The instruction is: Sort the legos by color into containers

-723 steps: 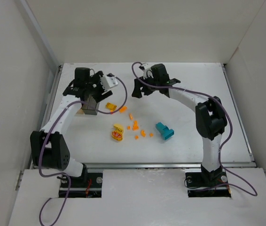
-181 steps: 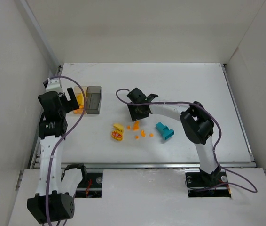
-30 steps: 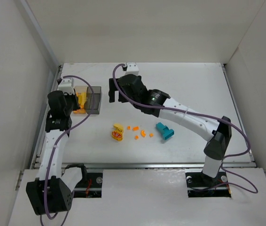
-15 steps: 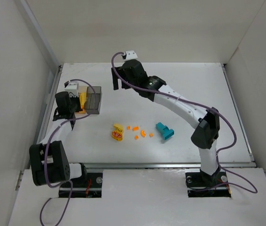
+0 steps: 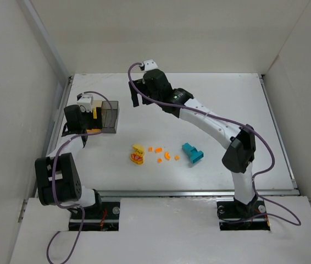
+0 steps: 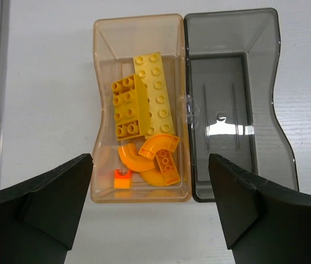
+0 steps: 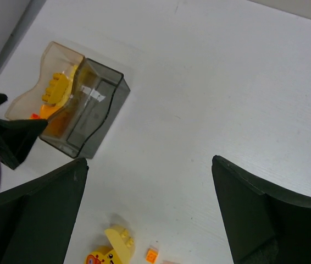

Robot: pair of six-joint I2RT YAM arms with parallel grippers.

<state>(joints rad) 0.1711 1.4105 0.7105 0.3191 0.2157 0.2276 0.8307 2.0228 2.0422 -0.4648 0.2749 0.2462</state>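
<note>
Amber-tinted translucent plastic box (image 6: 98, 110), near the left edge of the tabletop (image 5: 227, 99), holds yellow and orange bricks (image 6: 144, 102); smoky grey translucent box (image 6: 284, 110) touches its side.
Left gripper (image 6: 150, 157) hovers over both boxes, jaws wide apart and holding nothing. Right gripper (image 7: 149, 160) is equally wide. Small orange bits (image 5: 164, 154), yellow red-marked piece (image 5: 137, 154) and teal block (image 5: 192, 153) lie loose mid-tabletop.

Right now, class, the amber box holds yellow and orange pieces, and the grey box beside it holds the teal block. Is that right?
No. The grey box is empty, as the left wrist view shows; the teal block lies out on the table. The amber box does hold yellow and orange pieces.
</note>
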